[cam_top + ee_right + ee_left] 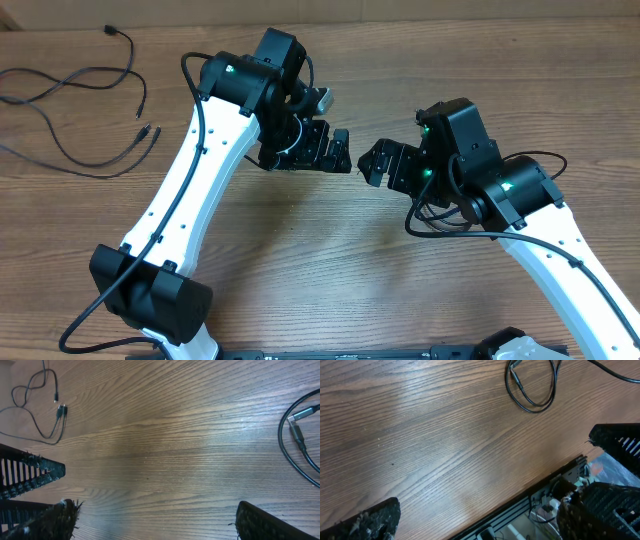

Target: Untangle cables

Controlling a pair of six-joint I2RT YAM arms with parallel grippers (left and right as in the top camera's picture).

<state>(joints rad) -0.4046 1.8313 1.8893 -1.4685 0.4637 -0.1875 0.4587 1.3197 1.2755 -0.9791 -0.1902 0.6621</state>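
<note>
The cables [146, 131] lie as loose thin black strands with small plug ends at the table's far left; the right wrist view shows them small in its upper left corner [61, 410]. My left gripper [343, 152] and right gripper [373, 164] hover nose to nose over the middle of the table, a small gap between them, far from the cables. Both stand open with nothing between the fingers. In the left wrist view bare wood and the table's edge rail show between the left gripper's [482, 520] fingers, and the right wrist view shows only bare wood for the right gripper [157, 522].
A thicker black wire loop [432, 222] hangs by the right arm; a looped wire with a silver plug shows in the left wrist view [530, 404] and right wrist view [299, 435]. The table's front edge with a rail [520, 507] runs close by.
</note>
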